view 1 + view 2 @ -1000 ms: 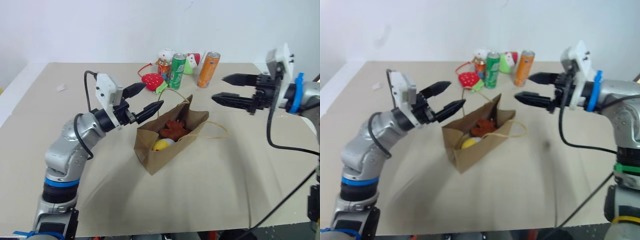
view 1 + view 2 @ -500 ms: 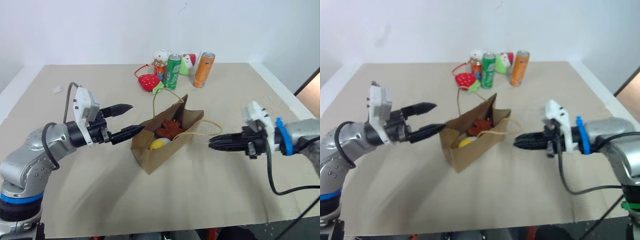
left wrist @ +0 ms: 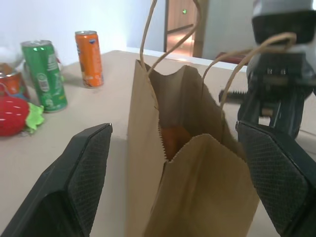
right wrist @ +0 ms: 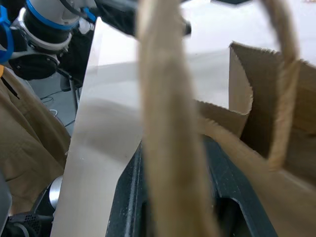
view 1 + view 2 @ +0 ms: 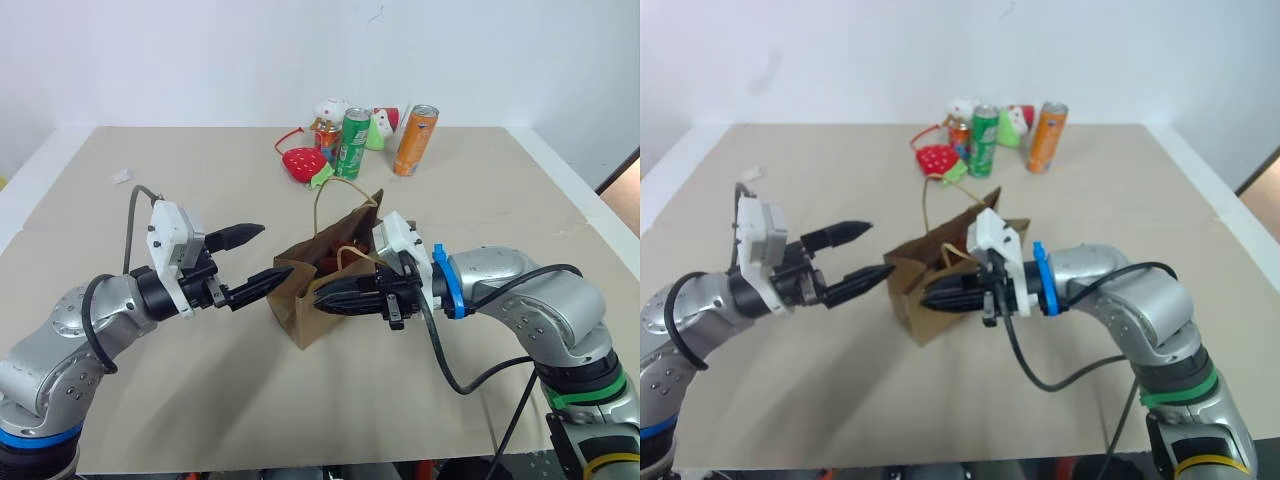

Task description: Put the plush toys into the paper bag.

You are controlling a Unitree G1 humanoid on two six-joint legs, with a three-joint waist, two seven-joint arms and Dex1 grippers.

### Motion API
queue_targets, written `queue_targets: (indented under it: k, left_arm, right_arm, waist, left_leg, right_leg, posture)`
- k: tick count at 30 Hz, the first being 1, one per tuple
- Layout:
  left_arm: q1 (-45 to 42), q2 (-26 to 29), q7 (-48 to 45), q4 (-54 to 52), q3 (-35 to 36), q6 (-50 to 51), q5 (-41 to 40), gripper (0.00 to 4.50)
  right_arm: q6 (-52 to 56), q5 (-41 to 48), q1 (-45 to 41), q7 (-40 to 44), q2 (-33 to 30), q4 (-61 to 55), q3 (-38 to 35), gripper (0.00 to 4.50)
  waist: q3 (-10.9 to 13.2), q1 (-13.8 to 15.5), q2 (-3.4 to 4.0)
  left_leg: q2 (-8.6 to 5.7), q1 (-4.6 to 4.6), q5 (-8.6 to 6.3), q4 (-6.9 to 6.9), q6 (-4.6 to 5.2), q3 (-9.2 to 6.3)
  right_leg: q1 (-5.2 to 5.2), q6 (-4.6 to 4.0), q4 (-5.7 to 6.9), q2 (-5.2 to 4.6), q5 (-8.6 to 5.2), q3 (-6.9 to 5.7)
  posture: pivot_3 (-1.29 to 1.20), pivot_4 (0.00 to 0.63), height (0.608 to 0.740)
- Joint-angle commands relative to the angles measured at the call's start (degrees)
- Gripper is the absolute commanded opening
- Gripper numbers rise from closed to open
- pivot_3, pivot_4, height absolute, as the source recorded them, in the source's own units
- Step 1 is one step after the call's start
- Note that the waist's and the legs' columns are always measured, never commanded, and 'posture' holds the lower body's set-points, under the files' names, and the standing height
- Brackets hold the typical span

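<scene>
On your beige tabletop (image 5: 450,400) the paper bag (image 5: 300,305) stands upright, well in front of the cans (image 5: 352,143). A reddish-brown plush toy (image 3: 174,139) sits inside it. Your left pincer (image 5: 250,258) hangs wide apart just left of the bag. Your right pincer (image 5: 328,298), fingers nearly together, is at the bag's front side.

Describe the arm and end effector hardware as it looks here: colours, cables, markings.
Both arms are silver-grey metal with rounded joints. Each end effector has a white boxy housing and two black tapered fingers; the left end effector shows cross-hatched pads. The right end effector has a blue ring behind the housing. A black cable loops along each forearm. Blue bands ring the left arm, green and yellow the right.
</scene>
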Motion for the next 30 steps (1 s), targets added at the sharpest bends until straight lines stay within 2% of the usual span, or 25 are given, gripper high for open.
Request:
queue_targets:
  k: [1, 9, 16, 22, 30]
  left_arm:
    - [0.9, -0.3, 0.8, -3.5, -0.6, -0.3, -1.8, 4.15]
    - [2.4, 2.0, 0.8, -5.7, -1.1, 3.0, -8.7, 4.15]
    - [2.6, 1.3, 2.2, -3.9, -5.9, -0.7, 0.6, 4.15]
    - [2.5, -0.7, 2.6, -1.8, -7.7, -8.2, 9.5, 4.15]
    - [4.2, -3.0, 3.3, -4.5, -7.5, -13.3, 12.2, 4.15]
  right_arm:
    - [-2.3, -2.5, -1.5, -1.6, 1.9, -0.1, 1.8, 0.86]
    - [-3.7, -5.0, -1.7, -1.5, 2.7, 0.9, 3.0, 0.86]
    - [-4.1, -6.0, -1.3, -1.1, 2.4, 0.9, 3.1, 0.86]
    - [-4.0, -6.3, -1.0, -1.0, 2.0, 0.5, 2.9, 0.86]
    - [-3.9, -6.3, -0.6, -0.6, 1.5, 0.5, 2.2, 0.86]
  waist:
    - [0.0, 0.0, 0.0]
    - [0.0, 0.0, 0.0]
    - [0.0, 0.0, 0.0]
    - [0.0, 0.0, 0.0]
    - [0.0, 0.0, 0.0]
  left_leg:
    - [-0.01, 0.0, 0.0, 0.0, 0.0, 0.02]
    - [0.05, 0.01, 0.0, 0.0, 0.0, -0.02]
    - [0.02, 0.02, 0.0, 0.0, 0.0, 0.0]
    - [0.04, 0.02, 0.0, 0.0, 0.0, 0.0]
    - [0.02, -0.01, -0.01, -0.03, 0.0, 0.0]
  right_leg:
    - [0.0, 0.01, -0.01, -0.01, 0.0, 0.02]
    - [-0.02, -0.01, 0.0, 0.06, 0.0, -0.01]
    - [-0.01, -0.01, 0.0, 0.05, 0.0, 0.01]
    - [-0.02, -0.01, 0.0, 0.06, 0.0, 0.01]
    - [-0.04, -0.02, -0.01, 0.0, -0.01, 0.0]
  posture:
    - [0.0, 0.15, 0.74]
    - [0.0, 0.15, 0.74]
    - [0.0, 0.15, 0.74]
    - [0.0, 0.15, 0.74]
    - [0.0, 0.15, 0.74]
